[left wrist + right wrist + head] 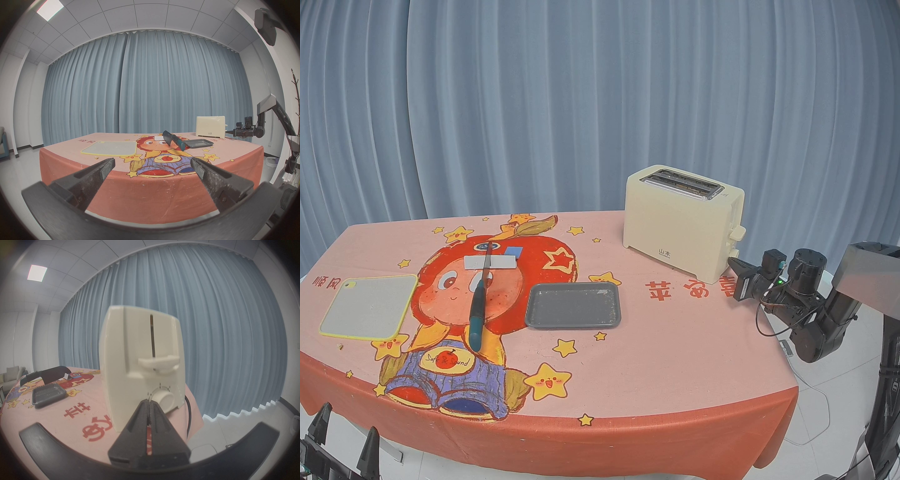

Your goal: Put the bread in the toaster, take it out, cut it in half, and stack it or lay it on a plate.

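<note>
Standing far right on table (pixel 675 362) in head view: toaster (pixel 682 222), right gripper (pixel 734 265) just beside its lever end. L wrist view: left gripper (pixel 153 165) spread wide, off table's near edge. R wrist view: right gripper fingers pressed together, tips near toaster's knob (pixel 163 400).

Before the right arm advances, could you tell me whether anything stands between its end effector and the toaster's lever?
Nothing visible does. The shut right end effector faces the lever on the toaster, with only open air between them.
</note>
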Tool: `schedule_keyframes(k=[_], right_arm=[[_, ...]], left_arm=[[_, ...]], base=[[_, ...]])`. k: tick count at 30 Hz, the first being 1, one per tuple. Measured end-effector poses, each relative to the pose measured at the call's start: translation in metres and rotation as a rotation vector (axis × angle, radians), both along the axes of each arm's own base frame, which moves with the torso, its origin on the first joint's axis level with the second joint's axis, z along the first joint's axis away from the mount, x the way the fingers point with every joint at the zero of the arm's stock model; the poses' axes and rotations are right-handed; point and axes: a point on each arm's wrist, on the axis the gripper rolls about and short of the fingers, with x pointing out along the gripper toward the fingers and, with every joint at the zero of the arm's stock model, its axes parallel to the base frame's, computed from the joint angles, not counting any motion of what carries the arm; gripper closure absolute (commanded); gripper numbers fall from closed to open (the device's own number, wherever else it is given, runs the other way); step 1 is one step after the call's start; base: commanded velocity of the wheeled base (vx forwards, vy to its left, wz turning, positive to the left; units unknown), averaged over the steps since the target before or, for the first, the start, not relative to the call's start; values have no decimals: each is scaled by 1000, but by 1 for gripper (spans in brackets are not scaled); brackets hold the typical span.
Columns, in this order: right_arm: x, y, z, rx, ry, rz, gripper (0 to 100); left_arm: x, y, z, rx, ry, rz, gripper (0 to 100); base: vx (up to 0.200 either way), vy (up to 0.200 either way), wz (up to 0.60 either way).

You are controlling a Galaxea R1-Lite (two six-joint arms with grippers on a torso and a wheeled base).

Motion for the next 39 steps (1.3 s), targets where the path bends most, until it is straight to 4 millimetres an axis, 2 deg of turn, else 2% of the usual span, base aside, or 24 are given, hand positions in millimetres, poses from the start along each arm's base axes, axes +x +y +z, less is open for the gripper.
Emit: schedule_keyframes(k=[18,28,33,39], right_arm=[[-6,1,-8,-14,17,-1,100],[-13,6,-5,-16,19,16,100],[-22,5,-1,-7,-31,15,100],[-40,3,3,-6,-8,4,100]], left_arm=[[0,0,0,0,0,0,0],[0,0,0,0,0,0,0],[0,0,0,0,0,-1,0],[0,0,0,0,0,0,0]], base=[[0,0,0],[0,0,0],[0,0,0],[0,0,0]])
